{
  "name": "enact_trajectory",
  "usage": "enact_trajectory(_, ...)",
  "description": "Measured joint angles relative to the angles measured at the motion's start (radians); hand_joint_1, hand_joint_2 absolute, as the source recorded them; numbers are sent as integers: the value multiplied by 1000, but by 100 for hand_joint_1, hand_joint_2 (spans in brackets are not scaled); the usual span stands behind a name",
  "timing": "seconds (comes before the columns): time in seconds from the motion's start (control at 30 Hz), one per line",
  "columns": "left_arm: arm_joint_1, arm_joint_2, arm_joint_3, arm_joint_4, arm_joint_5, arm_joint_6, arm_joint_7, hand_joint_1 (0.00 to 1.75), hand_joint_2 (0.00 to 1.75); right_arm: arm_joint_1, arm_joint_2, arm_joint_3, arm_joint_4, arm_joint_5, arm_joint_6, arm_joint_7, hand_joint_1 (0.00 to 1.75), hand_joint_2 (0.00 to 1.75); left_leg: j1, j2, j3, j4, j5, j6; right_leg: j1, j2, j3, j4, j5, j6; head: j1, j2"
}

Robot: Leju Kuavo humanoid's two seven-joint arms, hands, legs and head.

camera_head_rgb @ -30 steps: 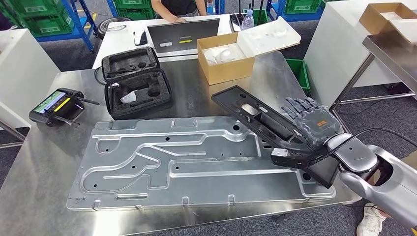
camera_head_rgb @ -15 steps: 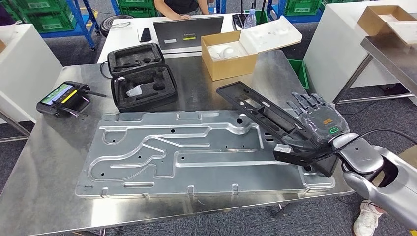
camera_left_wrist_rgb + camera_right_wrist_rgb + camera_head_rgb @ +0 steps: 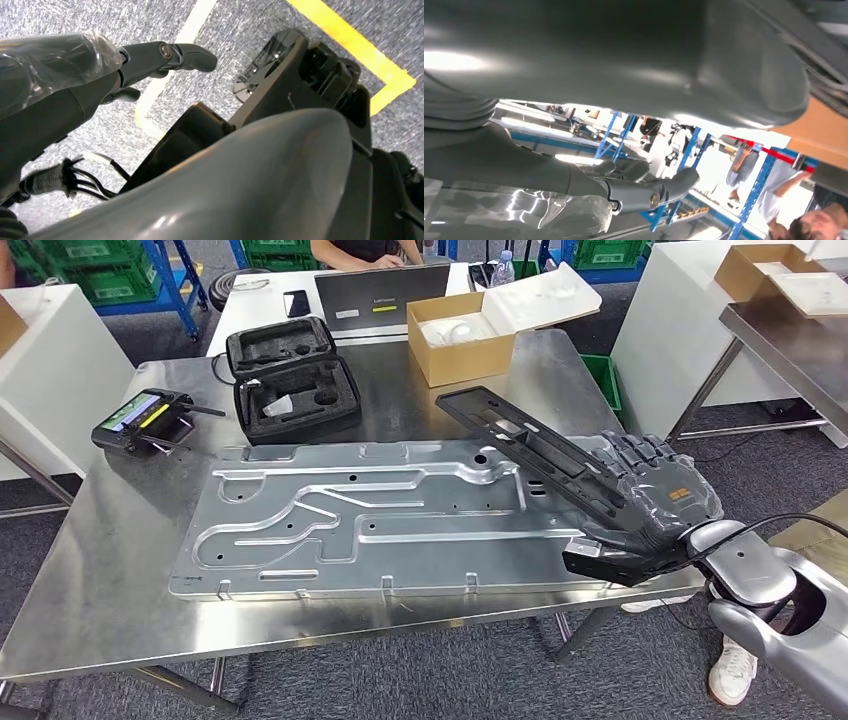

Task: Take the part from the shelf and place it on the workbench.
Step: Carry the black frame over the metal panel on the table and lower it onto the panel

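I see the stainless-steel desk [image 3: 90,580] across most of the head view, and on it lies the large stamped silver metal panel [image 3: 370,530] with raised channels, flat and reaching almost to the near edge. Next in size is the long black plastic part [image 3: 530,455], the thing I am after: it stretches diagonally above the panel's right end, its far tip pointing toward the open brown cardboard box [image 3: 462,337] and its near end resting on the panel's right end. My right robot hand [image 3: 655,505] grips that near end, its dark fingers [image 3: 630,452] wrapped over the top of the part; I cannot tell whether the far tip touches the desk or is held off it. In the right wrist view my hand's own thumb [image 3: 574,45] spans the frame close to the camera.

Behind the panel sits an open black foam-lined case [image 3: 290,380], with a black handheld controller with a lit screen [image 3: 145,420] just off its left side. A grey laptop [image 3: 380,300] stands on the white table beyond.

In the left wrist view my left robot hand [image 3: 75,85] hangs over grey floor with its fingers apart, holding nothing.
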Motion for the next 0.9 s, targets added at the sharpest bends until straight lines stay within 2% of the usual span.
enact_trajectory(0.03,0,0,0,0,0,0,-1,0,0,5,-1,-3,-3,0,-2,1,0,0,1,-1,-1,1,4,-5,-1,-1,-4,0,4,-8,0,0)
enact_trajectory(0.07,1,0,0,0,1,0,-1,0,0,10,-1,-7,-7,-1,-4,2,0,0,3,-1,-7,9,-5,-11,-2,-3,-11,0,11,-16,-1,0)
enact_trajectory(0.1,2,0,0,0,2,0,-1,0,0,16,-1,-12,-11,-1,-7,4,0,0,5,-1,-18,33,-32,-17,-2,-5,-20,0,21,-24,-1,0)
enact_trajectory(0.13,3,1,0,0,3,0,-2,0,0,22,-2,-17,-16,-2,-11,6,0,0,8,-1,-34,79,-78,-23,-3,-7,-33,-1,32,-31,-1,0)
enact_trajectory(0.2,4,0,0,0,4,0,-2,0,0,36,-3,-30,-25,-3,-17,10,0,0,12,-1,-73,217,-186,-33,-1,-7,-63,0,55,-36,-2,0)
enact_trajectory(0.23,3,0,0,0,4,0,-2,0,0,45,-4,-37,-29,-3,-20,12,0,0,13,-1,-85,281,-217,-34,1,-7,-79,1,67,-37,-2,0)
enact_trajectory(0.27,3,0,0,0,5,0,-2,0,0,55,-4,-42,-32,-4,-22,14,0,0,14,-1,-88,323,-228,-34,2,-6,-93,1,76,-37,-2,0)
enact_trajectory(0.3,4,0,0,0,5,0,-2,0,0,66,-5,-48,-36,-4,-25,15,0,0,13,-1,-72,329,-216,-31,5,-7,-108,1,87,-37,-2,0)
enact_trajectory(0.33,4,0,0,0,6,0,-3,0,0,78,-5,-53,-40,-5,-27,17,0,0,12,-1,-38,297,-190,-26,8,-7,-122,2,98,-37,-2,0)
enact_trajectory(0.37,3,0,0,0,6,0,-3,0,0,87,-6,-60,-43,-5,-29,18,0,0,9,-1,12,234,-164,-17,11,-6,-135,2,109,-37,-2,0)
enact_trajectory(0.4,3,1,0,0,7,0,-4,0,0,97,-7,-68,-47,-6,-32,19,0,0,5,-1,77,149,-148,-5,14,-6,-148,2,119,-35,-1,0)
enact_trajectory(0.43,1,1,0,0,8,0,-5,0,0,105,-8,-78,-51,-7,-37,20,0,0,1,-2,133,65,-148,4,15,-7,-155,2,129,-33,-1,0)
enact_trajectory(0.47,0,2,0,0,10,0,-6,0,0,118,-9,-88,-53,-10,-43,21,0,0,-4,-2,171,5,-154,10,14,-7,-159,1,138,-29,0,0)
enact_trajectory(0.5,-1,2,0,0,13,0,-8,0,0,136,-10,-99,-54,-16,-53,22,0,0,-8,-3,191,-31,-160,14,12,-9,-161,-2,147,-23,-1,0)
enact_trajectory(0.57,2,1,1,0,18,1,-11,0,0,185,-10,-119,-54,-32,-83,21,0,0,-11,-5,184,-49,-144,18,8,-12,-163,-9,164,-11,-3,0)
enact_trajectory(0.6,4,0,1,0,20,1,-11,0,0,211,-9,-129,-51,-42,-105,18,0,0,-10,-4,176,-55,-130,23,7,-11,-170,-4,155,-7,-4,0)
enact_trajectory(0.63,6,0,1,0,22,2,-12,0,0,235,-7,-137,-45,-50,-127,13,0,0,-8,-4,165,-61,-116,27,7,-9,-181,15,128,-3,-5,0)
enact_trajectory(0.67,7,0,1,0,23,2,-13,0,0,260,-4,-146,-35,-57,-153,5,0,0,-6,-2,154,-64,-102,30,6,-6,-198,56,83,-1,-5,0)
enact_trajectory(0.73,11,-2,1,0,25,2,-14,0,0,307,5,-160,-13,-65,-194,-10,0,0,-6,-1,125,-63,-78,33,4,-5,-236,192,-16,6,-5,0)
enact_trajectory(0.77,14,-3,1,0,26,3,-14,0,0,329,10,-165,-3,-69,-206,-14,0,0,-6,0,111,-62,-67,32,3,-5,-247,259,-40,10,-5,0)
enact_trajectory(0.8,16,-4,1,0,28,3,-14,0,0,345,16,-169,6,-78,-213,-17,0,0,-6,2,96,-61,-56,31,1,-5,-245,298,-39,12,-5,0)
enact_trajectory(0.83,18,-4,1,0,29,3,-14,0,0,359,21,-173,15,-90,-218,-18,0,0,-5,4,82,-60,-46,29,-1,-5,-228,306,-21,15,-5,0)
enact_trajectory(0.87,19,-4,1,0,32,4,-14,0,0,373,29,-179,28,-111,-231,-23,0,0,-3,5,69,-57,-37,25,-3,-5,-187,266,9,19,-5,0)
enact_trajectory(0.9,19,-4,1,0,34,5,-14,0,0,388,39,-186,44,-136,-252,-32,0,0,-2,6,57,-51,-30,21,-7,-6,-129,195,29,24,-5,0)
